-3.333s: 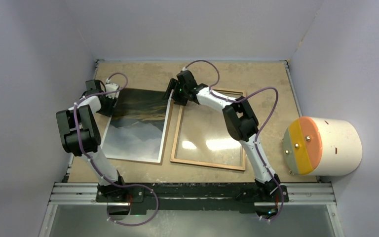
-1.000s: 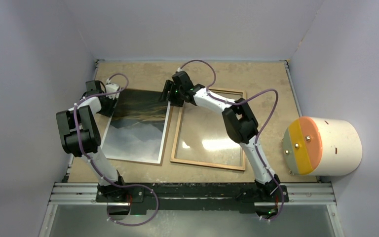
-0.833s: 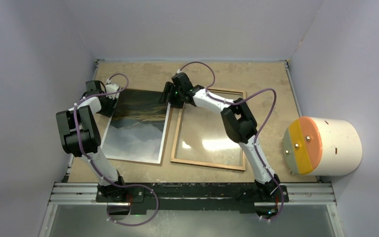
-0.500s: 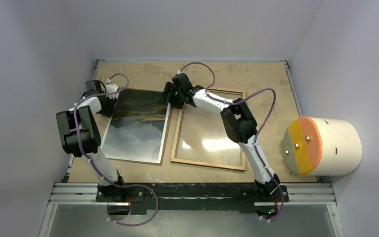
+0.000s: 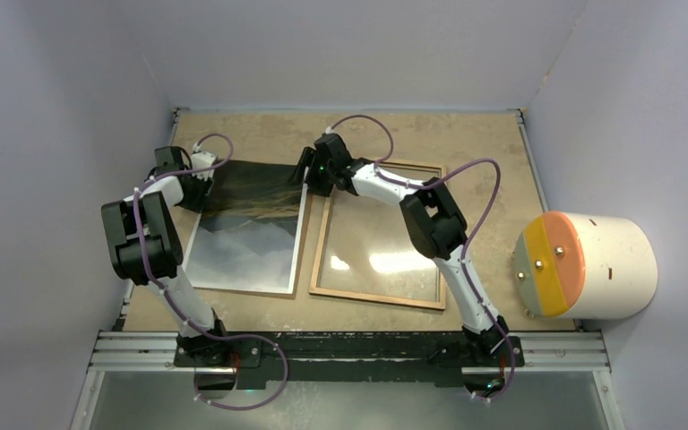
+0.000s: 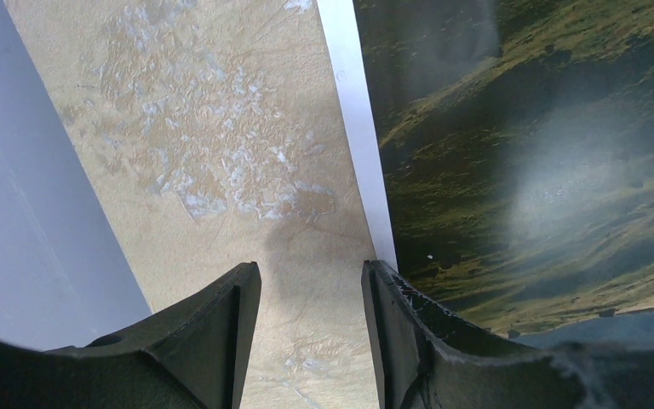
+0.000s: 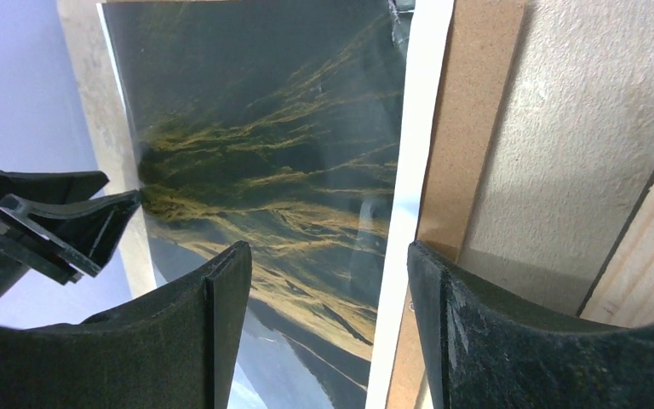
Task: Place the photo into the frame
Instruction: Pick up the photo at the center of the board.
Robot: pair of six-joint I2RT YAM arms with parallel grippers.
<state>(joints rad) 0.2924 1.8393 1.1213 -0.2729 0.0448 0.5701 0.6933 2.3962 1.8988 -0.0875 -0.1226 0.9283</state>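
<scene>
Left jaws: spread, empty, at the photo's point(image 6: 519, 170) edge.
Right jaws: spread astride photo border and backing board point(image 7: 473, 128).
Beside right jaws: frame point(image 5: 321, 242), on worktop point(image 5: 260, 134).

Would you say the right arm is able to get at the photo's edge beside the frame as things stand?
Probably yes: the right gripper is open right above the photo's white border, one finger either side, and nothing lies between them.

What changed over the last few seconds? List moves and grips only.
The right gripper edged slightly left over the photo, at its far right corner, with its jaws open. Nothing was taken hold of or let go. The photo shifted slightly; the left gripper and the frame stayed as they were.
</scene>
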